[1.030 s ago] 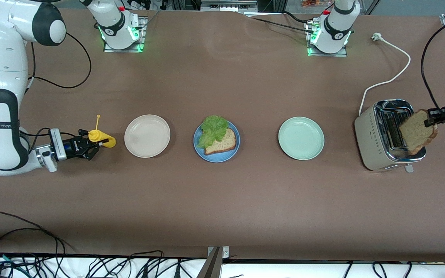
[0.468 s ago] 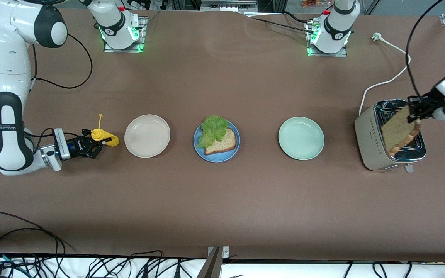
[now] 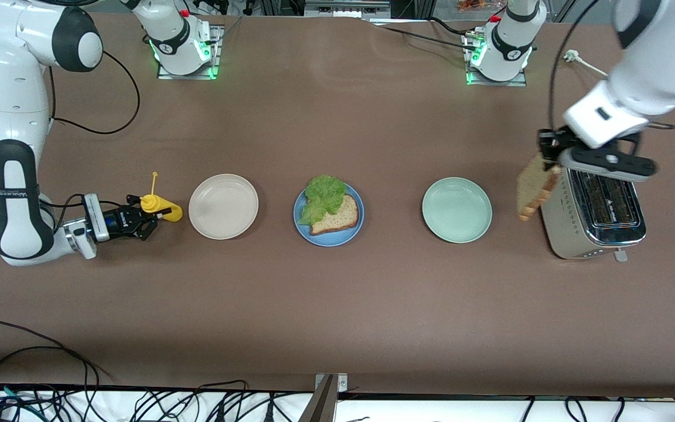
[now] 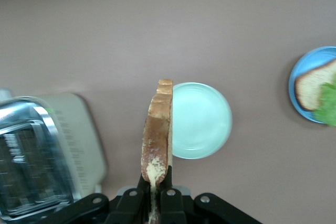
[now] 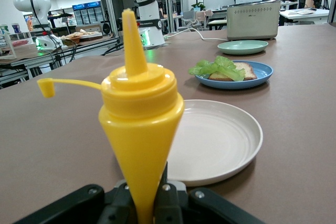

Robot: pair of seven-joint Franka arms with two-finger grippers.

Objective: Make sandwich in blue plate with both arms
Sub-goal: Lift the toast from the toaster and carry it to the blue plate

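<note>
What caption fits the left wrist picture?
Left end effector carries a bread slice over the table, near the green plate and toaster.

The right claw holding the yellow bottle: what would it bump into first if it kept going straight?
Probably the round beige plate, which lies just ahead of the right claw and its yellow squeeze bottle; the bottle would likely touch first.

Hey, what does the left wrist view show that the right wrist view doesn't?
Only the left wrist view shows the left tool shut on a bread slice, seen edge-on above the table near the pale green plate.

Only the right wrist view shows the right tool shut on a yellow squeeze bottle, with the beige plate beside it.

Both show the blue plate holding bread and lettuce, the pale green plate, and the toaster.
</note>
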